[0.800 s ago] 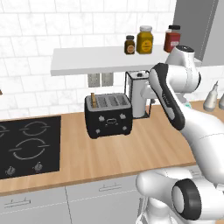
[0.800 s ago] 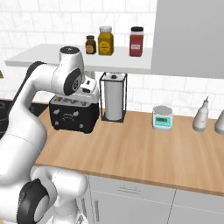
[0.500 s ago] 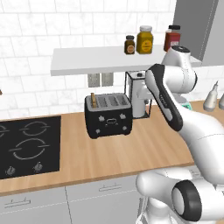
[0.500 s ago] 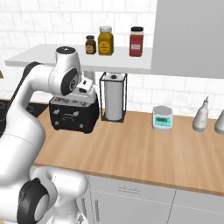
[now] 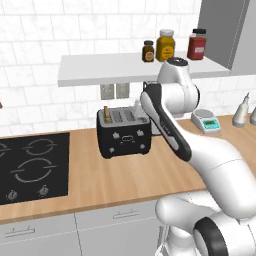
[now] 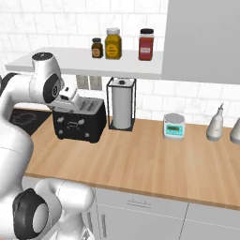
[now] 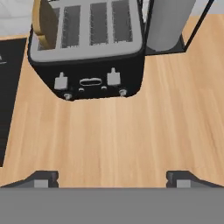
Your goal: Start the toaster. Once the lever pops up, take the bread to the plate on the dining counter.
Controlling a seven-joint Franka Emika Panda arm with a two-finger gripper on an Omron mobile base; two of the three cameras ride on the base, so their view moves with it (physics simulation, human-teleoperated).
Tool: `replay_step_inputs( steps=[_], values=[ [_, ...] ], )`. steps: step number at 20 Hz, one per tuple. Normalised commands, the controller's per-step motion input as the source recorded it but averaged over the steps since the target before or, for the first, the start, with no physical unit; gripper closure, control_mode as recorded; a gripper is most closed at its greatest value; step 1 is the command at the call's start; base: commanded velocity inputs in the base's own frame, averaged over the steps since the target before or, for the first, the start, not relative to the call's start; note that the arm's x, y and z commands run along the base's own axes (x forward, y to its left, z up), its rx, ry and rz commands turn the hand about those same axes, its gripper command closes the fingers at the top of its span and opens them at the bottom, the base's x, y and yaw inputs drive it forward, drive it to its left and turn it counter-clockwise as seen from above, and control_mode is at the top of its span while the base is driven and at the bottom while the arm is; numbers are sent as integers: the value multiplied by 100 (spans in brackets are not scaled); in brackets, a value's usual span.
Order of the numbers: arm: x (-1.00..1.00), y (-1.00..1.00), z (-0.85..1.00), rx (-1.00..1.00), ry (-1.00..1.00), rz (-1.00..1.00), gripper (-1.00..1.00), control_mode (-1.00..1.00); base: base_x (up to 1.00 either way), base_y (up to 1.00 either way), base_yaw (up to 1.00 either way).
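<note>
Near to far in the hand view: gripper [image 7: 112, 177] fingertips sit wide apart at 6 o'clock, spread to about full width, holding nothing and touching nothing, hovering over bare wooden desk [image 7: 131, 131]. Past that, toward 12 o'clock, the toaster [image 7: 87, 48]: black box, silvery top with four slots, two pale lever tabs on the front face plus small knobs below them. The bread [image 7: 41, 22] stands edge-on in the slot at 11 o'clock, top sticking out above the slot, so the lever on that side looks not yet pushed down; my read is the start step is still open. Paper-towel roll in its wire holder [image 7: 168, 24] is just beside the toaster at 1 o'clock, black hob [image 7: 6, 87] at 9 o'clock. In the left base view the toaster [image 5: 124, 132] sits on the desk with the arm's hand above its far right end; the bread [image 5: 106, 114] pokes up at its left end. Handling guess: the slice is light, thin, stiff-ish but crumbly, so pinch the exposed top edge across its flat faces with light force and pull straight up out of the slot. The toaster is heavier but may slide if the lever is pushed off-axis; press straight down on the tab. Farther back: scale [image 6: 174, 126], jars on the shelf [image 6: 117, 43].
</note>
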Motion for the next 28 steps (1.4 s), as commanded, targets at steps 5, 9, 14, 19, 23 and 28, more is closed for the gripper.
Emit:
replay_step_inputs(
  steps=[5,9,14,19,23,28],
  values=[
    [5,68,-8,0,-9,-10,100,-100,0,0,0],
    [20,40,-10,0,-7,-4,100,-100,0,0,0],
    [32,38,-14,0,-6,-1,100,-100,0,0,0],
    [39,36,-23,-2,-4,0,100,-100,0,0,0],
    [35,12,-28,-3,-2,0,100,-100,0,0,0],
    [32,0,-25,-1,-1,0,100,-100,0,0,0]
  ],
)
